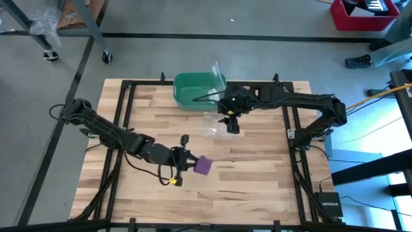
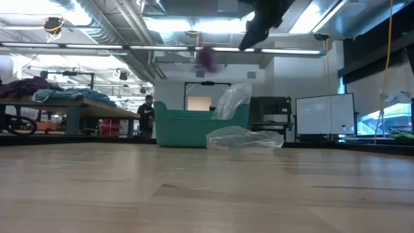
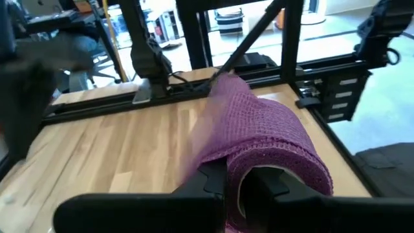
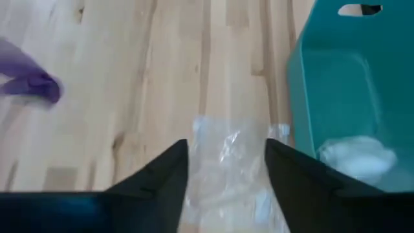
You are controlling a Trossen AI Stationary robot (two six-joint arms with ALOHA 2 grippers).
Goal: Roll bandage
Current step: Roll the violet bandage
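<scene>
Jaws pressed together on the left gripper (image 1: 191, 163), and what they're pinching is the bandage (image 1: 203, 165), a purple roll with a pale hollow core, nipped through its wall with one finger inside the core. In the left wrist view the bandage (image 3: 265, 145) runs straight out ahead of the jaws, a loose woven tail reaching further forward, so its long axis lies in line with the fingers rather than across them. It's carried clear above the bench (image 1: 257, 193); the low view has it as a purple blur well up off the wood.

Over to the right gripper (image 1: 232, 126), and its jaws are spread with nothing between them, hanging over a crumpled clear plastic bag (image 1: 215, 125) lying on the bench just beside a green bin (image 1: 196, 89). From those open jaws the bandage (image 4: 29, 81) sits well off to one side, across bare planks. A small white wad (image 4: 356, 158) lies in the bin.

So the left arm is plainly the nearer one, already holding the bandage. My read: for the rolling to go on, the free jaws must cross that gap and meet the loose tail out front.
</scene>
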